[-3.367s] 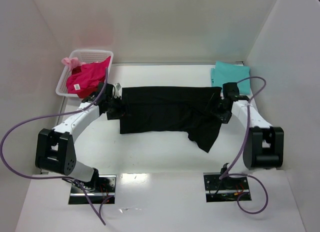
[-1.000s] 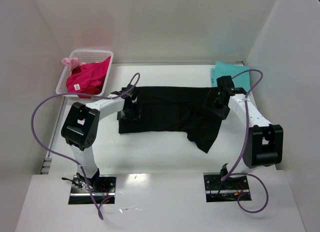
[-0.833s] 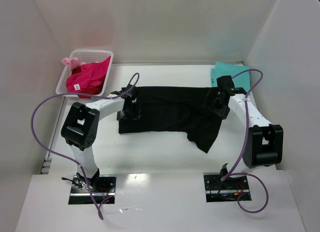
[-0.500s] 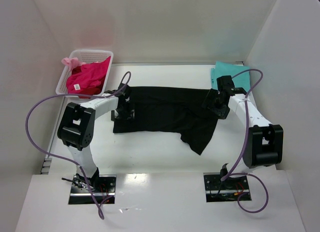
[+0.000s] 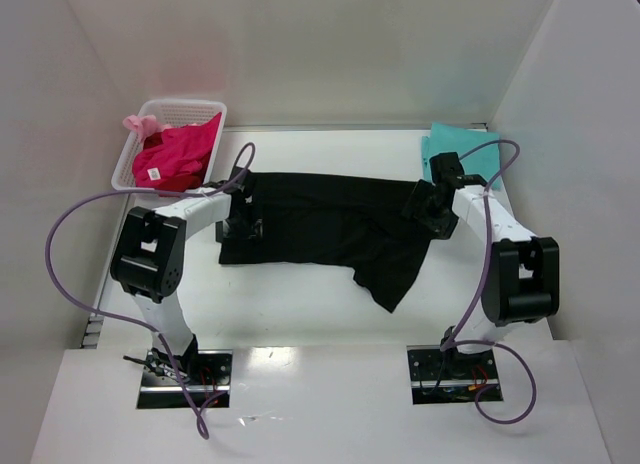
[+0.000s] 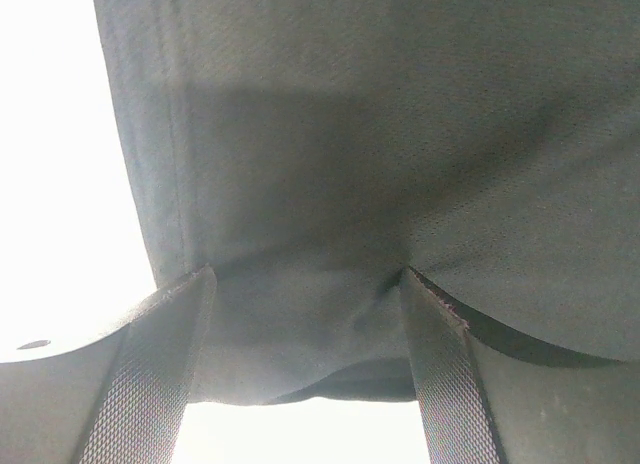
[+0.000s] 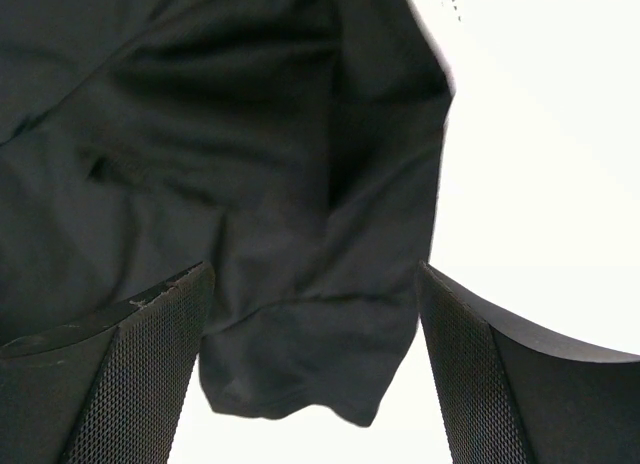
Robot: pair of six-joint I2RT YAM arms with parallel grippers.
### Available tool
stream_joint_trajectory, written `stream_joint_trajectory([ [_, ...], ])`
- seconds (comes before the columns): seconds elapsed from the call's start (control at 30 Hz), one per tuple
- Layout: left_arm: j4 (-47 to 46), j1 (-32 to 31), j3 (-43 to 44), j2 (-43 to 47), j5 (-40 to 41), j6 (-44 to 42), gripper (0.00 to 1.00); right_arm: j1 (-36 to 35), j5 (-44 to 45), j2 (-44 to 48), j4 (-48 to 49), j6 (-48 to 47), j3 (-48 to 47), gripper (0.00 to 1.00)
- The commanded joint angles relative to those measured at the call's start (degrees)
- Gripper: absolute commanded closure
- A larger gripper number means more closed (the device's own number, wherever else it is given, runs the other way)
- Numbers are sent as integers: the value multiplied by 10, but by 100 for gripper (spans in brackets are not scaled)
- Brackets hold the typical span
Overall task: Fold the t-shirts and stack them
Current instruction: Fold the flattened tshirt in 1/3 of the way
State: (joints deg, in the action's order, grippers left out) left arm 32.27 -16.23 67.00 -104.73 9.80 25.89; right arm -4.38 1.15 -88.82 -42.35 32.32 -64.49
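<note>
Though it lies spread, black t-shirt [image 5: 320, 219], creased, near-right flap trailing

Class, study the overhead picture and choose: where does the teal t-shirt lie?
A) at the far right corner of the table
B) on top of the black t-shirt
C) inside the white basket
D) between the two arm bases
A: the teal t-shirt lies flat at the far right corner of the table, apart from the white basket, which holds the magenta-pink t-shirt.
</note>
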Motion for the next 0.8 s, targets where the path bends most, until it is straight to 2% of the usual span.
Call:
stream_joint_trajectory([
  [0.0, 46, 27, -27, 2, 61, -6, 18, -5, 15, -28, 41, -9, -22, 13],
  [0.2, 46, 27, -14, 34, 31, -11, 17, -5, 15, -61, 58, -15, -42, 13],
  [0.43, 29, 27, 56, 75, -67, -57, 6, -5, 26, -118, 89, -20, -96, 13],
  [0.77, 29, 27, 74, 80, -78, -74, 3, -5, 60, -214, 109, -31, -145, 17],
])
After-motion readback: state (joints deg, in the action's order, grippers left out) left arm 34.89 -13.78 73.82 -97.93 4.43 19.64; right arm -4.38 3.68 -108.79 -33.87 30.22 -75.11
